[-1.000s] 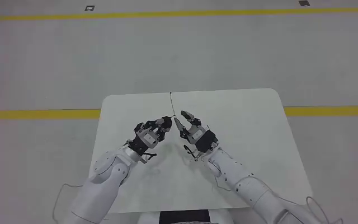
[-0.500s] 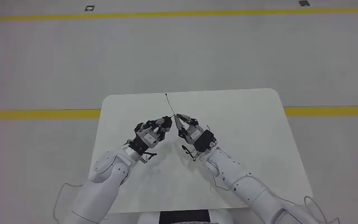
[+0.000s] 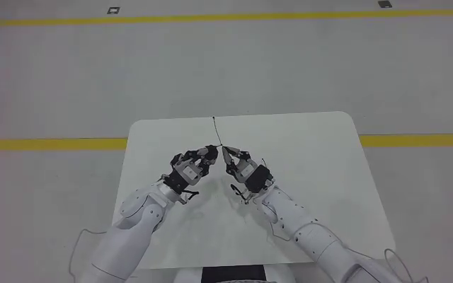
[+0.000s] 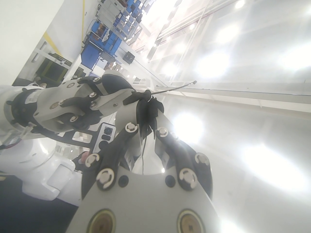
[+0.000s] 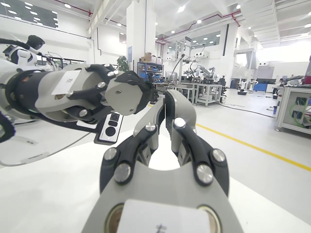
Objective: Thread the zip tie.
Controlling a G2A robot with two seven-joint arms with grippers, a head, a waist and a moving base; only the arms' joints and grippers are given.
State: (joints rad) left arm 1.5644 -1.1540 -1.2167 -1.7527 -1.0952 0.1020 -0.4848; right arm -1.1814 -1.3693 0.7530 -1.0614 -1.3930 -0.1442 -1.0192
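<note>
Pinching the tie (image 4: 170, 89) between its black pads (image 4: 143, 115), the left tool (image 4: 148, 109) has its fingers pressed together on the strand. The right tool (image 4: 139, 96) meets it tip to tip. Its fingers are likewise closed narrow on the tie, just beside the left tool's grip. Both tools hang above the middle of the white tabletop (image 3: 311, 170), angled toward each other so that their tips nearly touch.

The tie is thin, black and flexible. Beyond the two tips it runs out as one long free length, pointing away from both tools toward the tabletop's far edge, with a slight bow along it. That free end finishes in a small thicker knob. In the right wrist view the same length rises in a gentle curve above the tips.

Behind the left tool's pads, a finer black line trails back between its fingers toward the palm, hanging loose and nearly straight. It looks like the tie's other stretch, though that is not certain. The tie is held clear of the tabletop, carried in the air by the two tools. Whether the strand passes through its own head cannot be told.
</note>
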